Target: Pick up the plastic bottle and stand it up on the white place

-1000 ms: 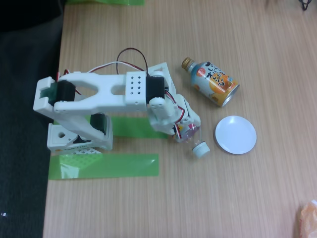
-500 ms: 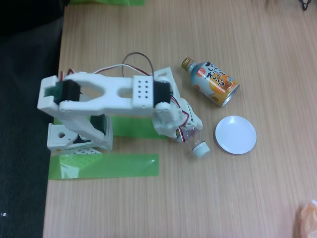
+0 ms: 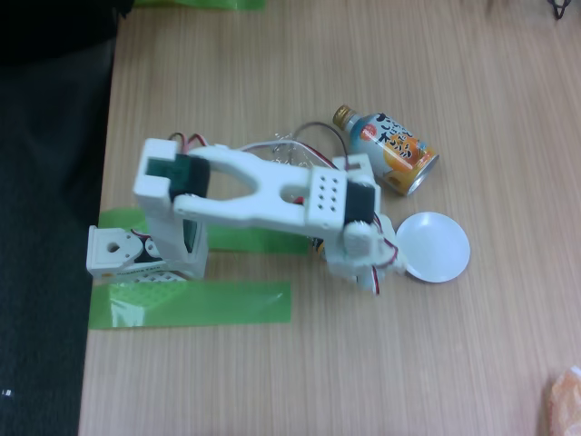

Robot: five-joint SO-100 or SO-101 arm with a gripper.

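On the wooden table (image 3: 300, 363), seen from above in the fixed view, we note the white arm (image 3: 272, 191) reaching rightward from its base (image 3: 136, 259), which sits on strips of green tape (image 3: 191, 304). The wrist end and the gripper (image 3: 368, 263) hang just left of the white place (image 3: 438, 247), a flat round white disc, and overlap its left rim as the camera sees it. We cannot tell how the jaws stand; the wrist housing covers them from above.

Of the plastic bottle we make out nothing with certainty now. At most a sliver of colour peeks out under the arm's left edge near the wrist, too small to name. We take it to be under the wrist, but whether it is held we cannot say.

Beside the disc, up and to the left, lies the blue-and-orange can-like bottle (image 3: 388, 150) on its side, gold cap pointing up-left, its base end close to the arm's upper edge.

Against half a second ago: the arm has swung right and forward, its shoulder block has shifted right too, and the bottle's white cap and clear neck, then plain just left of the disc, are now hidden beneath the wrist. Disc and can lie as they did.
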